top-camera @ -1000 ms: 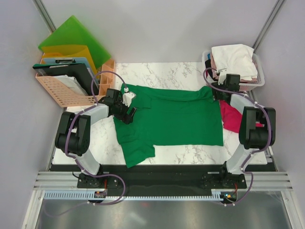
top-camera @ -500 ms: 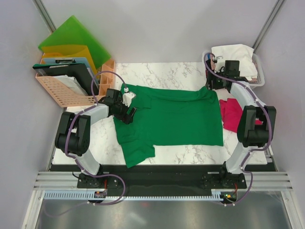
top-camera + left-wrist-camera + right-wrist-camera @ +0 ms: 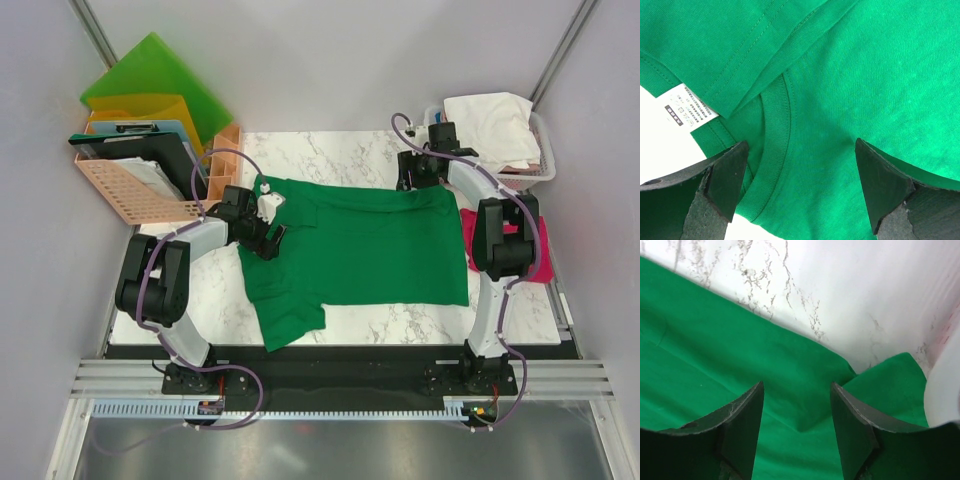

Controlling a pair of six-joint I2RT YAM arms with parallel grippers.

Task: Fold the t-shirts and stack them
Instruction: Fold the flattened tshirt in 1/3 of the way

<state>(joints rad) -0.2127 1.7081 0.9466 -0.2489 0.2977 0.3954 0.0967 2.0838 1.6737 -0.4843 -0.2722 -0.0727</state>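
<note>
At 9 o'clock on green t-shirt (image 3: 370,250) we've left gripper (image 3: 800,150) fingers apart over collar (image 3: 775,130), right gripper (image 3: 796,390) apart over far edge.

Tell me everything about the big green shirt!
The deep green soft cloth t-shirt lies partly folded on the white marble table, ribbed collar leftward, one short sleeve toward the near edge. A white label shows by the collar. The open left end effector hovers at the collar, the open right end effector over its far edge.
</note>
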